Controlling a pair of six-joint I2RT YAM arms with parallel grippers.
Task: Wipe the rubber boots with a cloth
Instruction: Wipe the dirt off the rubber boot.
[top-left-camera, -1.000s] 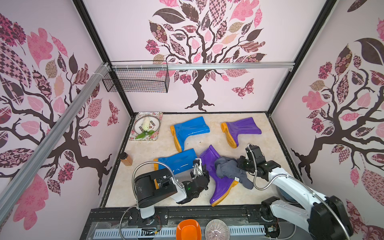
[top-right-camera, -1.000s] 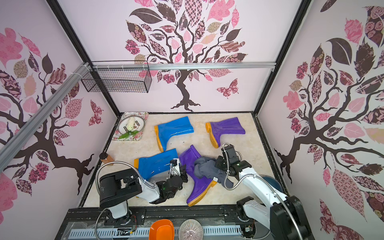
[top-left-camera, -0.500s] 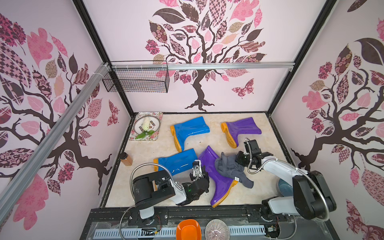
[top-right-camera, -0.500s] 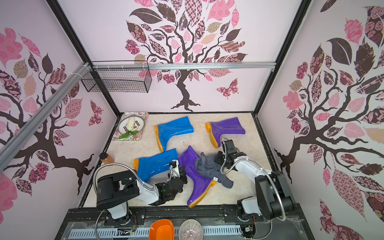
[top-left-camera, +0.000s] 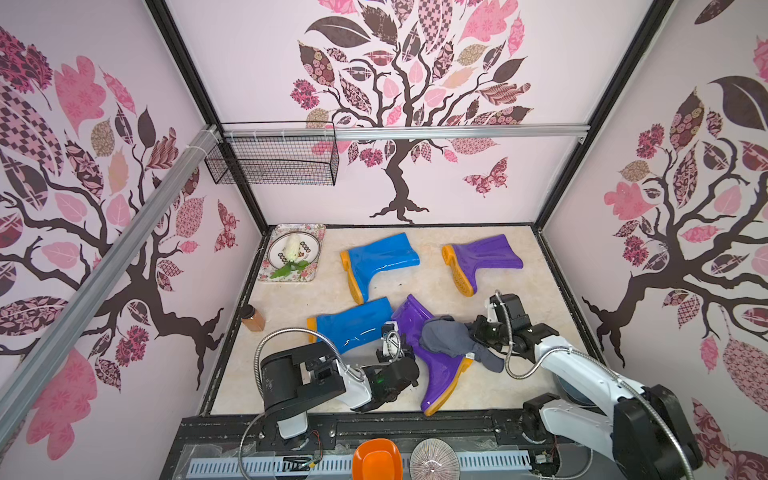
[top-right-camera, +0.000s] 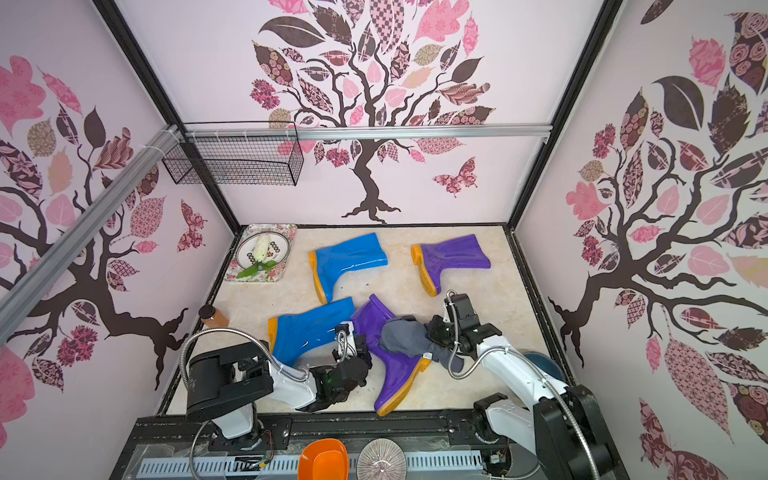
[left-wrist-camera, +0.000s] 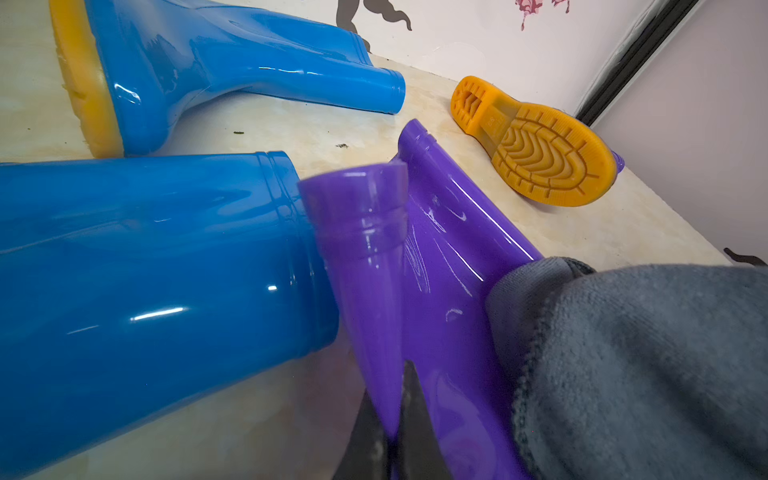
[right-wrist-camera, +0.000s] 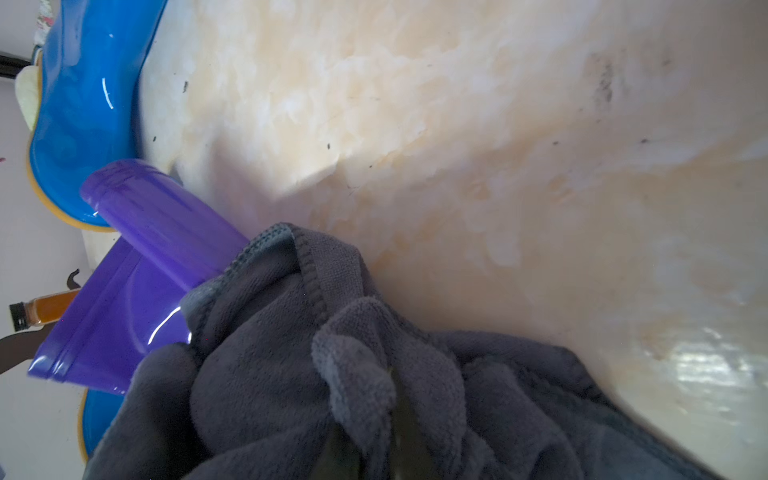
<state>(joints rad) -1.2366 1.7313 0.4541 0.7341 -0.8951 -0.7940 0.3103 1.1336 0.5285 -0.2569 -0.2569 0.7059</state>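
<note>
Four rubber boots lie on their sides in both top views: a blue boot (top-left-camera: 378, 259) and a purple boot (top-left-camera: 482, 257) at the back, a nearer blue boot (top-left-camera: 353, 324), and a nearer purple boot (top-left-camera: 436, 370). The dark grey cloth (top-left-camera: 451, 338) is bunched on the near purple boot's shaft. My right gripper (top-left-camera: 473, 332) is shut on the cloth (right-wrist-camera: 270, 374), its fingers buried in the folds. My left gripper (left-wrist-camera: 392, 399) is shut on the folded rim of that purple boot (left-wrist-camera: 361, 249), low at the boot's left side (top-left-camera: 405, 353).
A floral tray (top-left-camera: 266, 274) carrying a plate sits at the back left, and an amber bottle (top-left-camera: 252, 320) stands by the left wall. A wire basket (top-left-camera: 274, 160) hangs above. An orange bowl (top-left-camera: 376, 461) and a ribbed dish (top-left-camera: 434, 461) lie on the front rail.
My right gripper has swung its wrist and slid the cloth slightly left along the near purple boot. The left gripper keeps its hold but has shifted slightly.
</note>
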